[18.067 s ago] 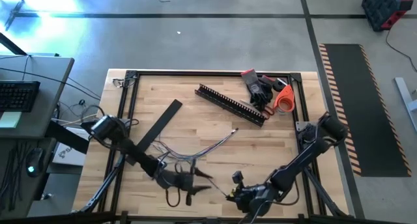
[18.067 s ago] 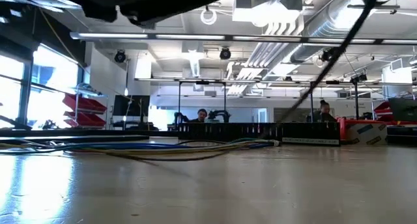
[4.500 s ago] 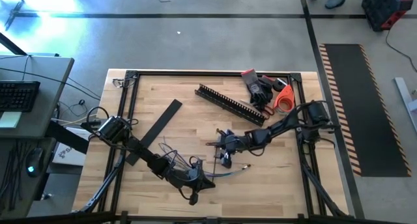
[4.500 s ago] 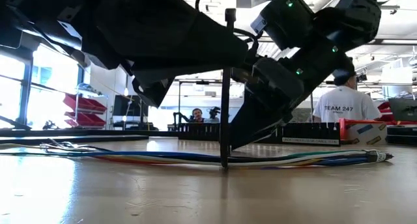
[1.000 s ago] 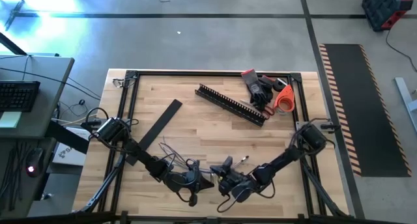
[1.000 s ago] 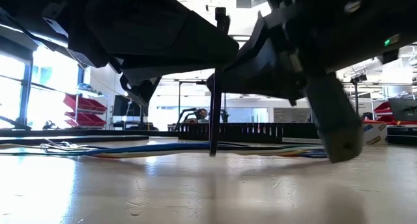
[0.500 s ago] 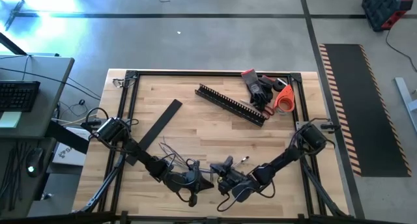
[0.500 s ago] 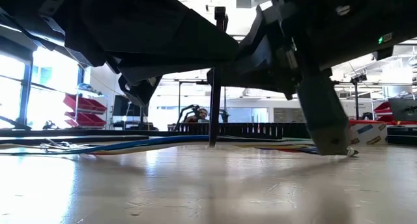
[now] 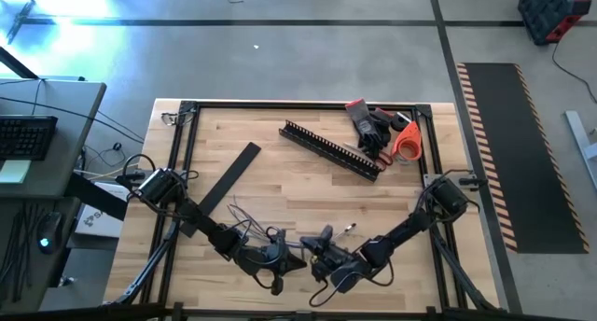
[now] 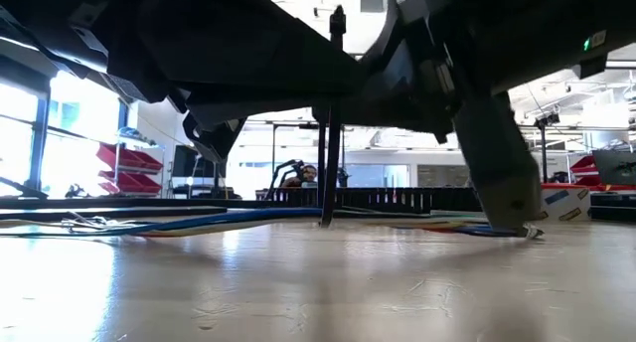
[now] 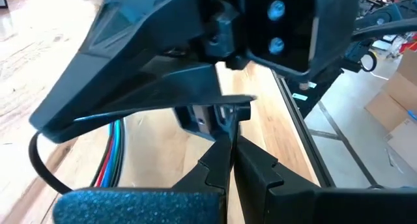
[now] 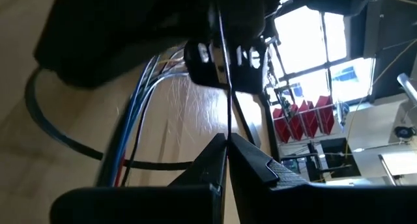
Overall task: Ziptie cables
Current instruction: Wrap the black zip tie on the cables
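The cables [image 9: 244, 218] lie as a thin bundle on the near half of the wooden table, blue and reddish strands showing in the low view [image 10: 199, 223]. A black zip tie [image 10: 327, 173] stands upright over the bundle. Its loop [image 12: 39, 110] curves around the cables [image 12: 137, 120]. My left gripper [image 9: 291, 258] and my right gripper [image 9: 312, 256] meet tip to tip above the bundle near the table's front edge. Both are shut on the zip tie. My left gripper [image 11: 232, 134] pinches the zip tie's thin strip [image 11: 229, 120] between its two fingertips. It comes almost level from the table's left, fingers across the strip. The right arm's body hides what lies beyond. The loop [image 11: 36, 155] hangs down beside the cables. My right gripper [image 12: 227, 140] pinches the same black strip [image 12: 226, 113] between its two fingertips, close to the left gripper's fingertips [image 12: 195, 58]. It comes almost level from the table's right, fingers across the strip. The strip runs straight and taut away from the tips.
A black comb-toothed channel [image 9: 331, 150] lies at the far middle and a flat black strip [image 9: 229, 179] lies left of centre. Dark gloves [image 9: 371, 125] and an orange object [image 9: 407, 142] sit in the far right corner. A black frame [image 9: 187, 111] rims the table.
Both grippers have stayed shut on the zip tie and kept their place. In the low view the cable bundle at the zip tie has risen a little off the table, and its coloured right end now lies farther right.
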You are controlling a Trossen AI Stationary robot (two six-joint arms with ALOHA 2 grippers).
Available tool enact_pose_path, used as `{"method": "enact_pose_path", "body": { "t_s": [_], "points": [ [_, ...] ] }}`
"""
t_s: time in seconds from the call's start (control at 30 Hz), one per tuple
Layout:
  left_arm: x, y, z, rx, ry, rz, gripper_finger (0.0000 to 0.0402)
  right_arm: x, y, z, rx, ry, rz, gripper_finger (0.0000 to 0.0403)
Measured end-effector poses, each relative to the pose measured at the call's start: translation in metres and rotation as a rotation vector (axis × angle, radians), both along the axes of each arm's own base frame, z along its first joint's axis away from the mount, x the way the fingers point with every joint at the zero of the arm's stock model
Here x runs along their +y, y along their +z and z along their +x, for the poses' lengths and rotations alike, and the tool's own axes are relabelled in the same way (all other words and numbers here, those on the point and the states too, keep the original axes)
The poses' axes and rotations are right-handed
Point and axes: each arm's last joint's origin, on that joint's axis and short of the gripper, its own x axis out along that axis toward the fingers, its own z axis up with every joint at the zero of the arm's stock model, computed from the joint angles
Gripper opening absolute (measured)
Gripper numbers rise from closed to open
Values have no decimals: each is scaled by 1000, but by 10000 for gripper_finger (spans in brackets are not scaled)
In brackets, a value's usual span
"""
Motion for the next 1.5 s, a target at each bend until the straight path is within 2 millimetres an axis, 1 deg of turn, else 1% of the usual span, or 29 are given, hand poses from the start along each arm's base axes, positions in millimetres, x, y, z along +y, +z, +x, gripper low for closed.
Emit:
{"method": "enact_pose_path", "body": {
  "t_s": [0.1,0.53,0.7,1.13,1.27,1.5],
  "points": [
    [0,0,0,-5,15,10,0,-2,-2,0,15,-13,6,0],
    [3,0,2,-7,32,14,0,-1,-2,-1,3,-14,23,0],
    [3,1,2,-12,33,19,0,-6,-4,1,13,-38,36,0],
    [3,1,2,-13,30,27,0,-5,-4,0,11,-28,57,0],
    [3,0,1,-9,32,23,0,-4,-4,0,10,-20,52,0],
    [2,0,1,-4,34,-14,0,6,-1,-4,14,33,-2,0]
  ]
}}
